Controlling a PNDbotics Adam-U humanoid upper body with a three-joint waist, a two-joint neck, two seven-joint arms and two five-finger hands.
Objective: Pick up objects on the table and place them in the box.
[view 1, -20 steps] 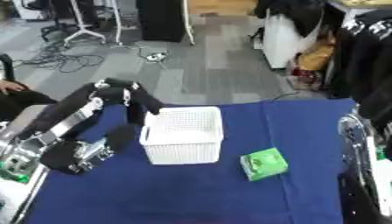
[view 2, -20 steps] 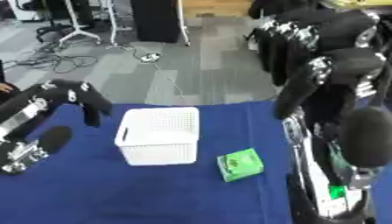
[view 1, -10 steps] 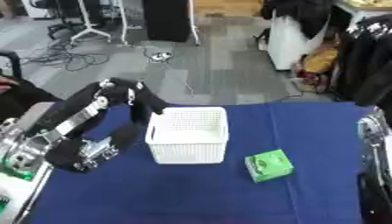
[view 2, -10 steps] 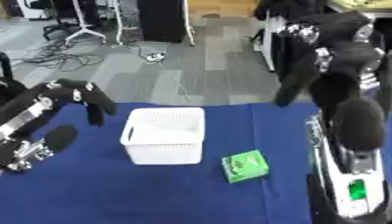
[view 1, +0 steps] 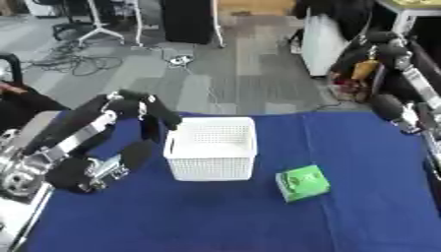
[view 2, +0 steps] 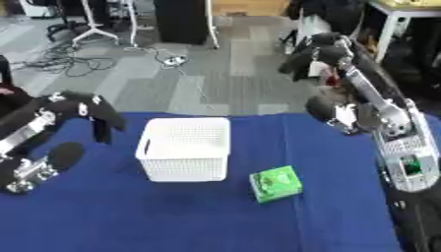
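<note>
A white mesh basket [view 1: 211,147] stands upright on the blue-covered table [view 1: 215,216], left of centre. A small green box [view 1: 301,183] lies on the cloth just right of and nearer than the basket. My left hand [view 1: 153,112] hangs at the basket's far left corner, black fingers relaxed and pointing down outside the wall, holding nothing. My right hand [view 2: 312,51] is raised high beyond the table's far right edge, away from both objects. It shows as a dark shape.
My left forearm [view 1: 82,165] lies over the table's left side, beside the basket. My right forearm [view 2: 392,133] runs along the right edge. Past the far edge is grey floor with cables [view 1: 78,64] and dark stands.
My right arm has swung its raised hand leftward in the view. The left hand stays at the basket's corner. The view has shifted a little, and basket and green box lie as before.
</note>
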